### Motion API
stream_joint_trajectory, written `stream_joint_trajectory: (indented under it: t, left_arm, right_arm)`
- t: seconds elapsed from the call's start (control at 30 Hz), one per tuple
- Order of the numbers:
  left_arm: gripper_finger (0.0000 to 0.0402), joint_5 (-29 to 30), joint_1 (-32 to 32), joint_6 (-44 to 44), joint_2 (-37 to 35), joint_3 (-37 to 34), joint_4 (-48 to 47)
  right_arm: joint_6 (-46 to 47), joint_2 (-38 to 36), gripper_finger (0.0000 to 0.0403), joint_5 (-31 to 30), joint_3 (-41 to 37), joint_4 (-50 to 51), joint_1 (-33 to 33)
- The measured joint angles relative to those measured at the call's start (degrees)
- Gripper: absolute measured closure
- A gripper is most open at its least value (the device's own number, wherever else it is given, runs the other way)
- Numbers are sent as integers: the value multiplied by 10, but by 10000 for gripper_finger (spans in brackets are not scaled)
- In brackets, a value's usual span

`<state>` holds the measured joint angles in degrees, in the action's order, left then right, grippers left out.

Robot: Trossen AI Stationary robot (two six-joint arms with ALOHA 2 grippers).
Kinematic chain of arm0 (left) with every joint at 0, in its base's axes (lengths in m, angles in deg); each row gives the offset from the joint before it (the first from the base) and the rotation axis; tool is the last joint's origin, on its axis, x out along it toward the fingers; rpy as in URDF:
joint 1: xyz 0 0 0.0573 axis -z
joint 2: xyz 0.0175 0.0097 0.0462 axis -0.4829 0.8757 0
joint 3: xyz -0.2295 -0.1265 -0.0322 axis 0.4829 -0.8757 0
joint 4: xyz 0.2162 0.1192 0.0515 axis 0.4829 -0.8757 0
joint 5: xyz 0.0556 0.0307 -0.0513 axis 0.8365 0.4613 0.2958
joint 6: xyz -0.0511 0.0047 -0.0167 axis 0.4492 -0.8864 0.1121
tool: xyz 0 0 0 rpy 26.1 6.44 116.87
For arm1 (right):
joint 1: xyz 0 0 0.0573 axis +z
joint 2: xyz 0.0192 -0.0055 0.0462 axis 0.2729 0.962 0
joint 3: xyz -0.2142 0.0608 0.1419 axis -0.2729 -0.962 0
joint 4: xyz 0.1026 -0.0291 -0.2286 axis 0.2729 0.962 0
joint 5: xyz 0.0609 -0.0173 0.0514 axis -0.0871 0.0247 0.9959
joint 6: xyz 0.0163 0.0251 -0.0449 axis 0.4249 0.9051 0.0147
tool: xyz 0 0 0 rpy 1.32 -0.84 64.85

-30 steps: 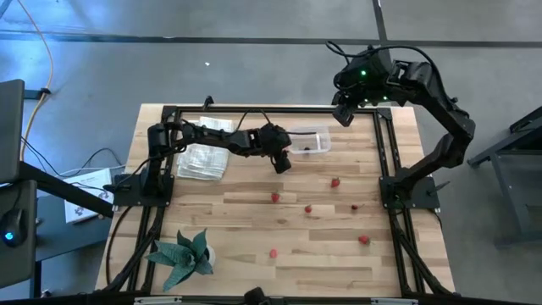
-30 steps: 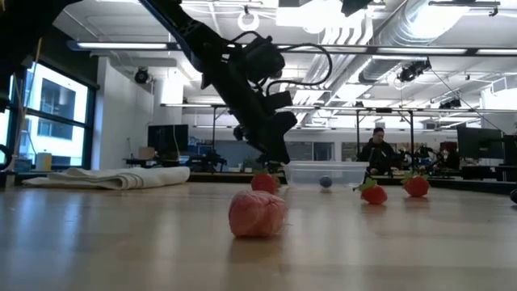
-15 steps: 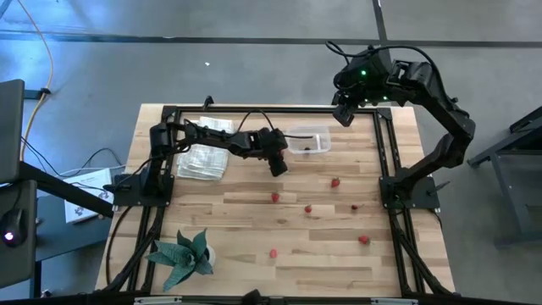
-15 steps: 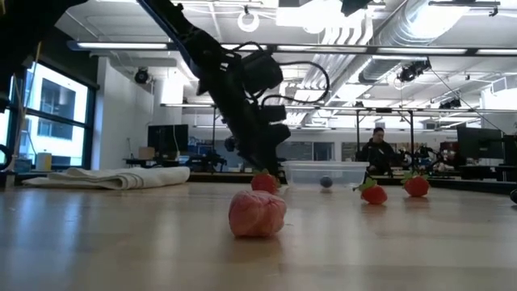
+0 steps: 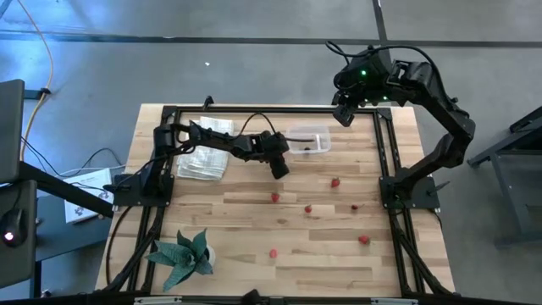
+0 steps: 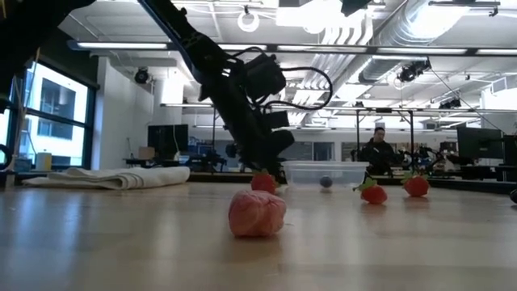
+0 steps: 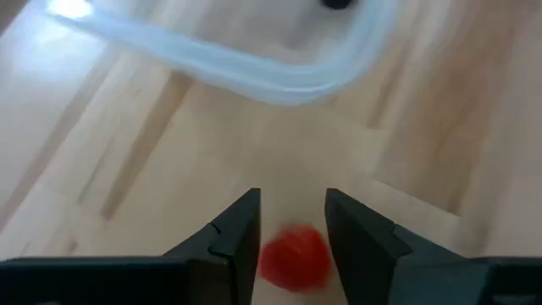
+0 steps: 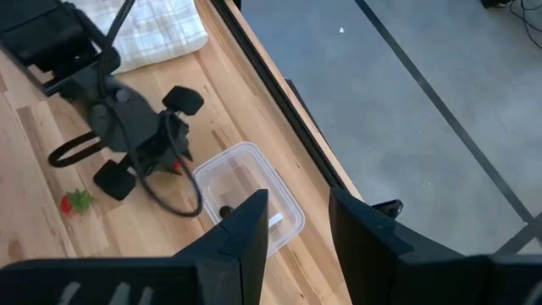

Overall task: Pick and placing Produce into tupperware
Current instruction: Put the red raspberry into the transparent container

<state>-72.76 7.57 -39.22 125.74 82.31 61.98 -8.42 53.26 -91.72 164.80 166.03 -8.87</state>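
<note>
One small red piece of produce (image 7: 293,256) sits between the two dark fingers of the left gripper (image 7: 292,222), which are parted only a little wider than the fruit; they stand on both sides of it, but I cannot tell if they press it already. It lies on the wooden table (image 5: 254,224), just beside the clear tupperware (image 5: 309,140), where one dark piece (image 7: 337,3) is already inside. I judge the fruit to be very light, soft and easy to bruise, with a round smooth skin that may roll or slip out, so the hold should be gentle and across its widest middle. The other pieces (image 5: 335,181) are spread apart on the near half of the table, and in the low view one pale red piece (image 6: 257,213) lies closest to the camera. The right gripper (image 8: 296,222) waits high over the far right corner, its fingers apart and holding nothing. A folded white cloth (image 5: 203,157) lies at the far left and a green plant (image 5: 185,254) at the near left. I can read no label, brand or writing on any of these things.
</note>
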Motion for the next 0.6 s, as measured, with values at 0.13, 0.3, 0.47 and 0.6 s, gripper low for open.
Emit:
stream_joint_trajectory:
  t: [0.13,0.3,0.47,0.6]
  left_arm:
    - [361,-8,-2,20,0,0,0]
    - [391,-23,0,24,0,0,-8]
    - [399,-33,-1,36,-11,1,-20]
    - [401,-34,-1,35,-33,18,-25]
  right_arm:
    - [0,0,284,0,0,0,0]
    - [0,0,284,0,0,0,0]
    - [1,0,284,0,0,0,0]
    - [5,0,284,0,0,0,0]
